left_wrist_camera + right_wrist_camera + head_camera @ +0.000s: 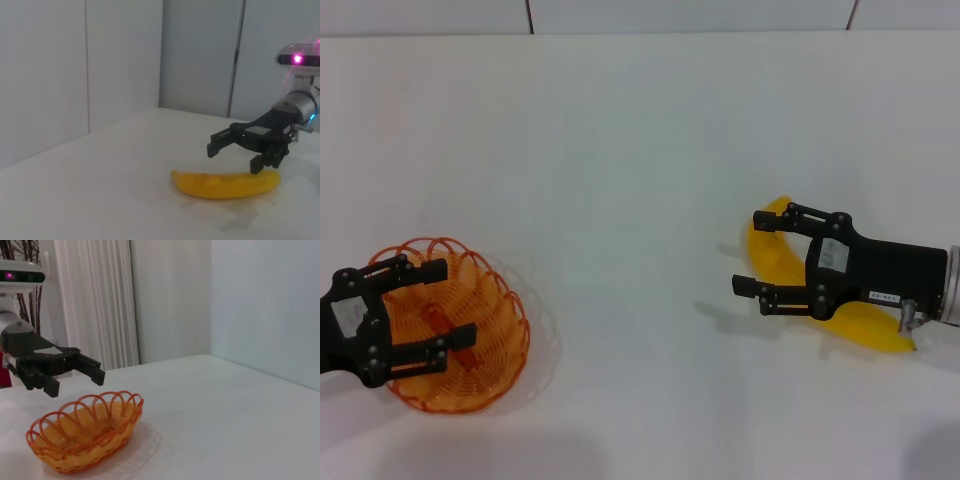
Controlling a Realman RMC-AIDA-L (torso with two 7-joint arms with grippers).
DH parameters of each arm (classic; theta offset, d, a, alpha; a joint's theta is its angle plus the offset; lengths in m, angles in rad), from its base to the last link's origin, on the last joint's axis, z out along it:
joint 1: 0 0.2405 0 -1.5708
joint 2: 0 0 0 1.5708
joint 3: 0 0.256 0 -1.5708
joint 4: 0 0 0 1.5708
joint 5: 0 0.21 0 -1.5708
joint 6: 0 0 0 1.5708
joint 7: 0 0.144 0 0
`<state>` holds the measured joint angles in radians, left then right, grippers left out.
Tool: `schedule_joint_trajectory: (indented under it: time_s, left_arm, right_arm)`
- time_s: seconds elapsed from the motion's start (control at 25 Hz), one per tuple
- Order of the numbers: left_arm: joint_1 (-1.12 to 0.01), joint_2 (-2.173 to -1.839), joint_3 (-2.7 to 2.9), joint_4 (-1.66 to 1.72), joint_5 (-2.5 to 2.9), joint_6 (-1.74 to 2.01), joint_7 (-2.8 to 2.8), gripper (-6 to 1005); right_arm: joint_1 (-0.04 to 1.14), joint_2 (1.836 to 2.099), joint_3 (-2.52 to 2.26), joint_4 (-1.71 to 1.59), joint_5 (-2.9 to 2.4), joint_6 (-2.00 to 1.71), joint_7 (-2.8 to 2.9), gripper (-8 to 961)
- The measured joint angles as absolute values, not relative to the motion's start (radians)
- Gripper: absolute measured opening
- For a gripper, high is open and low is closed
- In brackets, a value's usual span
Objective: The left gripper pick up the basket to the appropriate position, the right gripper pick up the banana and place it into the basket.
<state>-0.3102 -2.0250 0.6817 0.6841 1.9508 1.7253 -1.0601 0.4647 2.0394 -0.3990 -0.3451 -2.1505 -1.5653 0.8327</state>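
- Neither step looks done: the basket sits on the desk at the robot's left, and the banana lies well apart at its right.
- Left gripper hangs open above the basket, not gripping the rim.
- Right gripper hovers open over the banana, grasp not yet made.
- Both lifts and the placing remain.

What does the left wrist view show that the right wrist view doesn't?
Only the left wrist view shows the banana lying on the table, with the right gripper open just above it, not gripping it. Only the right wrist view shows the basket, with the left gripper open above its rim. Both show the white table and pale walls behind.
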Motion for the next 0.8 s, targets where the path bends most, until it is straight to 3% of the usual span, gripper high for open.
schedule_joint_trajectory:
  time_s: [0.8]
  left_arm:
    - [-0.332,-2.025,0.626,0.713,1.920,1.695,-1.182,849]
  right_arm:
    - [0.466,2.040,-0.411,-0.345,-2.166,-1.569,0.833,889]
